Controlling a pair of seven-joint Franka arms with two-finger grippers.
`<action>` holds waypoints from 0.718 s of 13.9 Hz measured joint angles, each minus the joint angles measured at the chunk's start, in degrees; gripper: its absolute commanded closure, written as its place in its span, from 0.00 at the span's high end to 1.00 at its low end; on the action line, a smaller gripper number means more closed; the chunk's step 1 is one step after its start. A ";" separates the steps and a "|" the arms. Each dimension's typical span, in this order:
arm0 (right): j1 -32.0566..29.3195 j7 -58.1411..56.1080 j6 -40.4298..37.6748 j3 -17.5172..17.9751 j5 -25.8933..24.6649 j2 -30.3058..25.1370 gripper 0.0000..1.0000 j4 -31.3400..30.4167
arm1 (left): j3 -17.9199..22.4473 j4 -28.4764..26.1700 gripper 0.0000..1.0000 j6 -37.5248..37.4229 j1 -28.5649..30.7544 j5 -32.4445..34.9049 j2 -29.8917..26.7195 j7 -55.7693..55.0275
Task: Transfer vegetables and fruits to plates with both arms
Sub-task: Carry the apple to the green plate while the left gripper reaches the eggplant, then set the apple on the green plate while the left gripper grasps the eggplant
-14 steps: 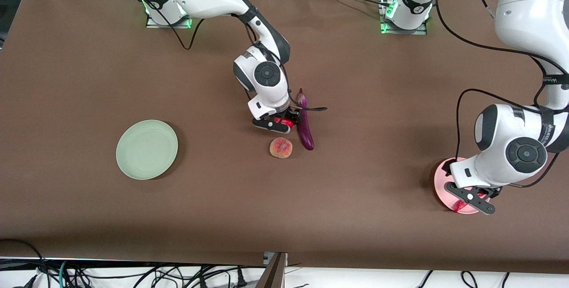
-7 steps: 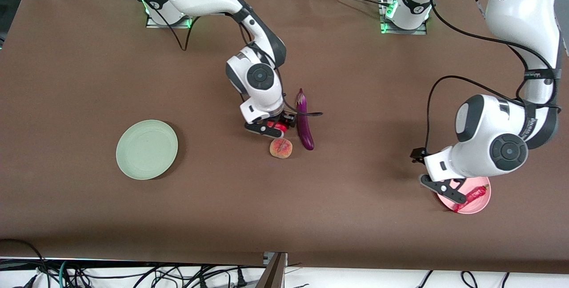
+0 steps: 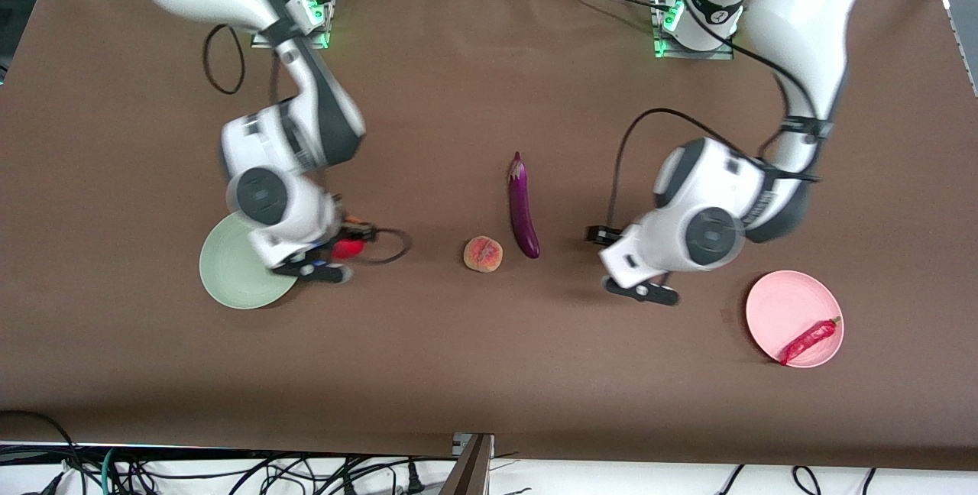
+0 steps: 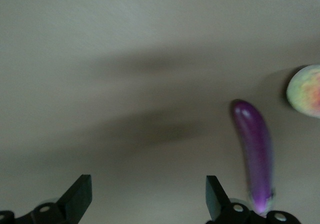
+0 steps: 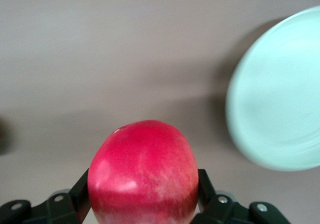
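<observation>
The front view takes in the whole brown desk (image 3: 489,373), while each wrist view gives only what lies under its own claw. The right gripper (image 3: 328,258) hangs over the desk just beside the mint green plate (image 3: 229,273), which sits toward the right arm's end; only the right wrist view makes the grip plain, its jaws clamped on either side of the red pomegranate-like fruit (image 5: 143,171), with the plate's rim (image 5: 280,98) showing off to one side. From the front, that fruit is only a small red patch at the claw (image 3: 346,249). The left gripper (image 3: 640,290) is over bare desk between the purple eggplant (image 3: 523,208) and the pink plate (image 3: 779,304), and the left wrist view shows its fingers (image 4: 80,196) spread wide with nothing between them. That view also catches the eggplant (image 4: 255,154) and part of the peach (image 4: 306,91). Mid-desk the peach (image 3: 483,253) sits just beside the eggplant's nearer end. The red chili pepper (image 3: 810,341) lies on the pink plate, near the desk's front edge at the left arm's end; neither wrist view shows it. No writing can be read.
</observation>
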 measured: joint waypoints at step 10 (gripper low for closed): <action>-14.41 -17.28 6.09 -1.44 -3.51 7.99 0.21 -0.93 | -0.09 -14.78 0.80 28.22 -12.64 -5.18 4.11 -14.50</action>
